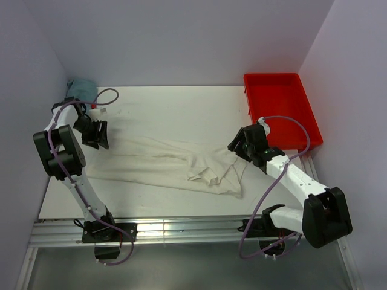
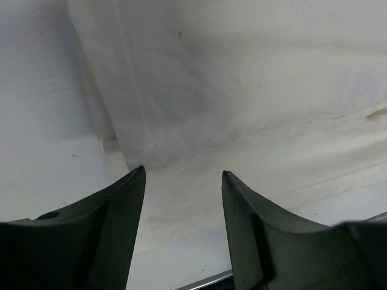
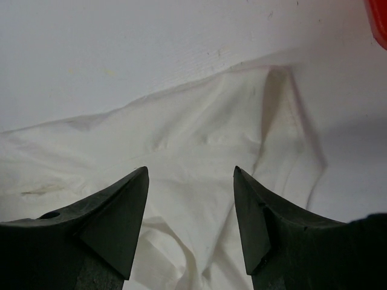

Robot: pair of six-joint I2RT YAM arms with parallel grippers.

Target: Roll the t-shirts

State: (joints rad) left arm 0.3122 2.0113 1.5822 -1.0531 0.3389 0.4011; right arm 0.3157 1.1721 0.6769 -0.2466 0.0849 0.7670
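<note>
The white table (image 1: 181, 103) carries one cream t-shirt (image 1: 169, 160), laid out as a long wrinkled band running from under the left gripper (image 1: 97, 141) to under the right gripper (image 1: 237, 146). A red tray (image 1: 281, 106) sits just beyond the right one. Both grippers hover with their jaws parted, holding nothing. I'd say the rolling hasn't started, and next one end of the band needs pinching and turning over.
</note>
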